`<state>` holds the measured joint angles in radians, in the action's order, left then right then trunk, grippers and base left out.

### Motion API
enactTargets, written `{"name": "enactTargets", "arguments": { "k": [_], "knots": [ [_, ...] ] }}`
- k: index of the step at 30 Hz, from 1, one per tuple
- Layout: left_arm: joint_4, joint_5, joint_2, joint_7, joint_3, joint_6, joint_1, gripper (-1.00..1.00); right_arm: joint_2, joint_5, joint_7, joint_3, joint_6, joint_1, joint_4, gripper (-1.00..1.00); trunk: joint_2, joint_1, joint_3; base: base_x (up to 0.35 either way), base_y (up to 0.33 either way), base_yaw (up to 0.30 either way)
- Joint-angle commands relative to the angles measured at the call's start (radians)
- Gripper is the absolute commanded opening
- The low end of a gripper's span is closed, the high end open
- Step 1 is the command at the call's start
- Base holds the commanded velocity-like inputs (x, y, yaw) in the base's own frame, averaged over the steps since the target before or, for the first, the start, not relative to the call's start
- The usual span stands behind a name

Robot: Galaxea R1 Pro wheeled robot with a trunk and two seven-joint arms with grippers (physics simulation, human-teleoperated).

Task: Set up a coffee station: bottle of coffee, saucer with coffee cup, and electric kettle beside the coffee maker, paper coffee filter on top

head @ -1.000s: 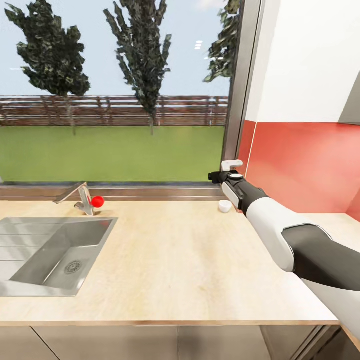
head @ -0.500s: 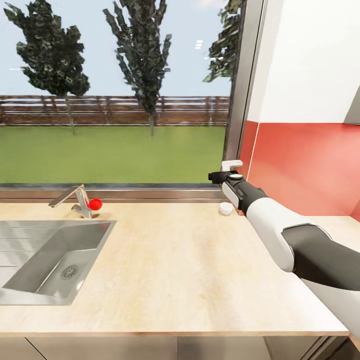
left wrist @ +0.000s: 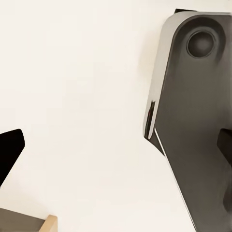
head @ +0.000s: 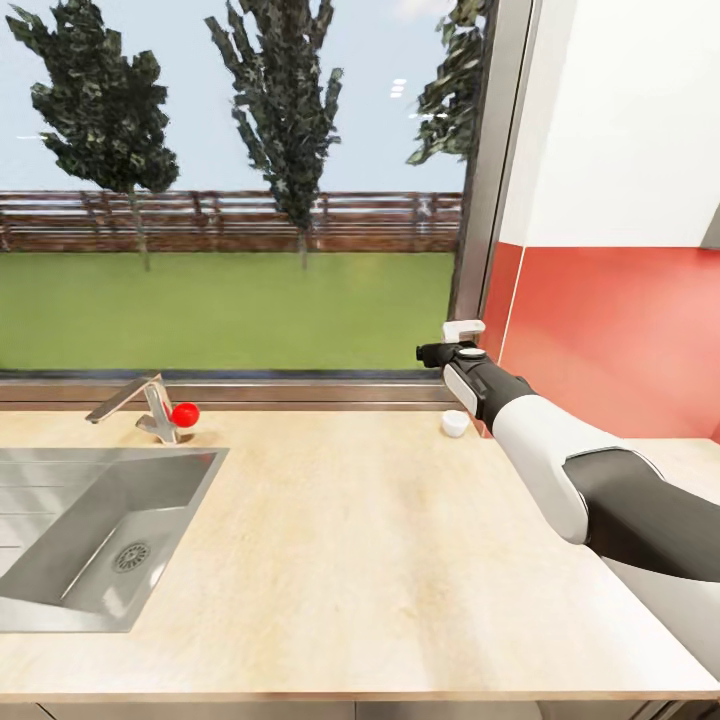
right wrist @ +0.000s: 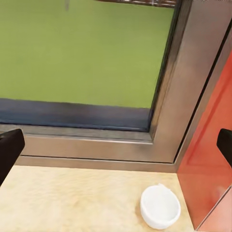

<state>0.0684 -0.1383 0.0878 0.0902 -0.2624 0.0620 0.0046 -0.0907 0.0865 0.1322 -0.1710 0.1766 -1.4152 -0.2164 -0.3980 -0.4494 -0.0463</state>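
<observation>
Right gripper (head: 440,352), black w/ a white block on top, hangs above the back of the pale wood-grain countertop (head: 350,540), at the window corner next to the red backsplash panel (head: 610,340). In the right wrist view its two dark fingertips (right wrist: 9,150) sit at opposite edges of the picture w/ nothing between them, so jaws are spread wide and empty.

Small white round cup (head: 453,423) stands upright on the counter, near the red panel and below the window frame. From the claw it lies just beneath and a bit toward the robot, between the fingertip lines in the right wrist view (right wrist: 160,207). It's round, so no long axis to align with; approach angle matters little. Right arm is clearly nearer, prob. needs only a short drop.

Left gripper state: can't tell; left wrist view gives blank white floor and a grey robot panel (left wrist: 193,121).

Coffee maker, saucer, kettle, filter: can't place them from these views.
</observation>
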Motion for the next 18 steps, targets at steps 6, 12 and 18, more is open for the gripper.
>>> {"name": "enactTargets", "arguments": {
  "k": [6,12,18],
  "knots": [
    [0.001,-0.01,0.0,0.002,-0.008,0.002,0.0,1.0,0.0,0.009,0.006,-0.008,0.006,-0.001,-0.001,1.0,-0.002,-0.001,-0.002,0.129,0.0,0.0],
    [0.001,-0.01,0.0,0.002,-0.008,0.002,0.0,1.0,0.0,0.009,0.006,-0.008,0.006,0.0,-0.001,1.0,-0.002,-0.001,-0.002,0.082,0.0,0.0],
    [0.001,-0.009,0.0,0.002,-0.009,0.001,0.0,1.0,-0.002,0.009,0.004,-0.008,0.006,0.001,-0.001,1.0,-0.002,-0.001,-0.002,0.103,0.0,0.0]
  ]
}}
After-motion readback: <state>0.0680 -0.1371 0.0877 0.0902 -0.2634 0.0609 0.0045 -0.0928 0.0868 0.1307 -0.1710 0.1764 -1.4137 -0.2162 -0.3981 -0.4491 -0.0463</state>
